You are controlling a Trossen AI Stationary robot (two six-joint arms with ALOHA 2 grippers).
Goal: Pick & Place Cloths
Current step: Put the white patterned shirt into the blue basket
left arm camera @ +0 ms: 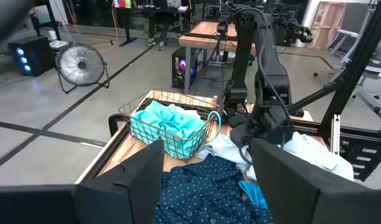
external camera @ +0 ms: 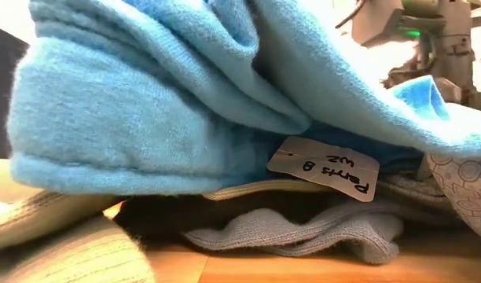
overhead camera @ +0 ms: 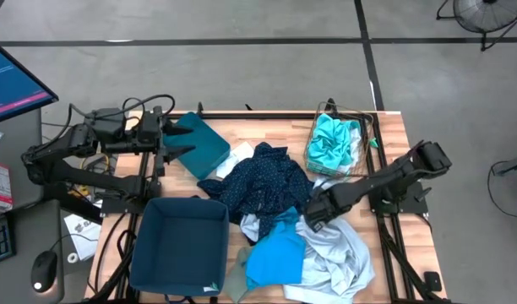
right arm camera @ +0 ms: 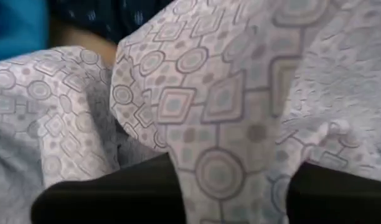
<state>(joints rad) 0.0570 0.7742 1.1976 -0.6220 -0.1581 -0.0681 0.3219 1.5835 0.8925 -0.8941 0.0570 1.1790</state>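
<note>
The light wooden table (overhead camera: pixel 275 127) is carrying a rigid dark-blue plastic bin (overhead camera: pixel 178 245) at its near left. Bright blue (overhead camera: pixel 277 253), pale grey-blue patterned (overhead camera: pixel 339 253) and navy dotted cloths (overhead camera: pixel 263 181) are lying heaped mid-table. The right gripper (overhead camera: pixel 313 213) is pinching a fold of the patterned cloth. Farther off, turquoise fabric (overhead camera: pixel 333 139) is filling a wire-mesh basket (overhead camera: pixel 313 160). The left gripper (overhead camera: pixel 176 135) is hovering far left, fingers spread. Grey concrete floor (overhead camera: pixel 242 76) is lying beyond.

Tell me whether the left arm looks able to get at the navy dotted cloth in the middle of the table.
Probably yes. The navy dotted fabric cloth lies uncovered on top, just ahead of the open left end effector, with nothing between them in the left wrist view.
</note>
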